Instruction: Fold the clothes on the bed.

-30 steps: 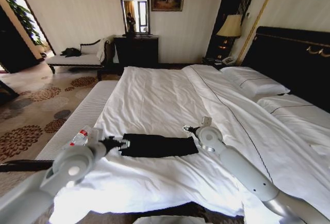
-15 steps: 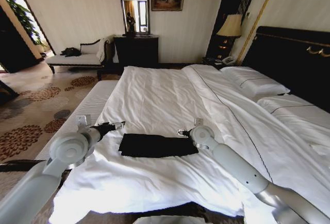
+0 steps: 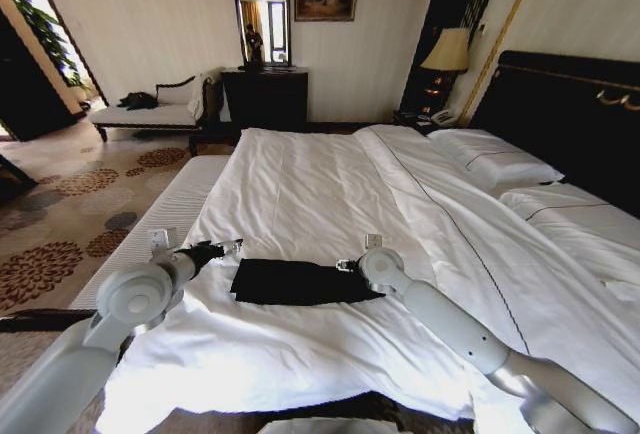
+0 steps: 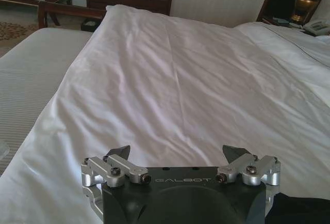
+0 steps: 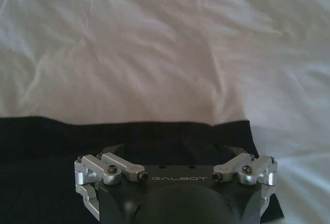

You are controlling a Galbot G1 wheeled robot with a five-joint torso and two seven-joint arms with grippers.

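Observation:
The clothes, a black T-shirt (image 3: 300, 282), lie folded into a long flat strip on the white duvet near the foot of the bed (image 3: 320, 184). My left gripper (image 3: 228, 248) hovers just beyond the strip's left end, a little to its far side. In the left wrist view the left gripper (image 4: 178, 152) is open over bare duvet, with a corner of the T-shirt (image 4: 301, 211) beside it. My right gripper (image 3: 346, 265) is at the strip's right end. It is open directly above the black T-shirt (image 5: 51, 146), with nothing between its fingers (image 5: 111, 150).
A white ribbed bench (image 3: 160, 219) runs along the bed's left side. Two pillows (image 3: 495, 159) and a dark headboard (image 3: 570, 114) are at the right. A chaise (image 3: 150, 112), a dark dresser (image 3: 265, 94) and a lamp (image 3: 446, 52) stand by the far wall.
The left gripper drew back from the shirt's left end to its far side. The right gripper moved left onto the shirt's right end. The shirt stayed put.

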